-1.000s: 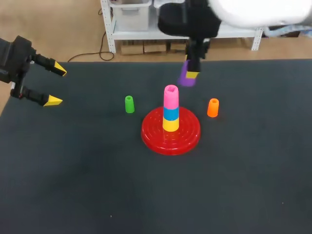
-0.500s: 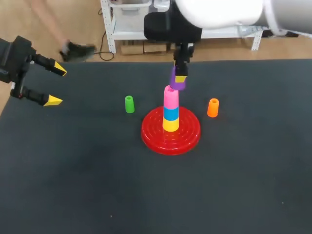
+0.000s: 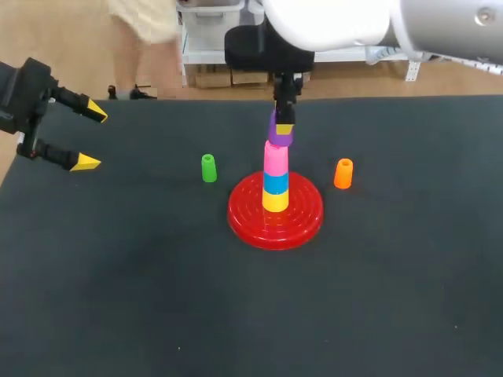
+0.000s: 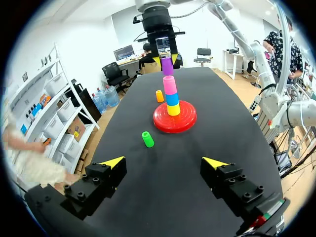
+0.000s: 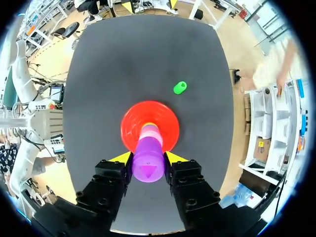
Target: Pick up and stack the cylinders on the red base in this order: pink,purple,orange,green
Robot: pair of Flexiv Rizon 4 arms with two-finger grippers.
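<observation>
The purple cylinder [image 3: 280,135] is gripped from two sides by the right jaws, whose yellow tips press against its upper part. It hangs slightly tilted right at the top of the pink cylinder [image 3: 276,159]; I cannot tell whether the two touch. The pink cylinder stands on a blue piece [image 3: 275,182] and a yellow piece [image 3: 275,201], stacked at the middle of the red base [image 3: 302,221]. The green cylinder [image 3: 208,168] stands upright to the left of the base and the orange cylinder [image 3: 343,173] to its right, both apart from it on the bench [image 3: 157,298]. The left jaws are spread wide at the far left edge of the bench, holding nothing.
</observation>
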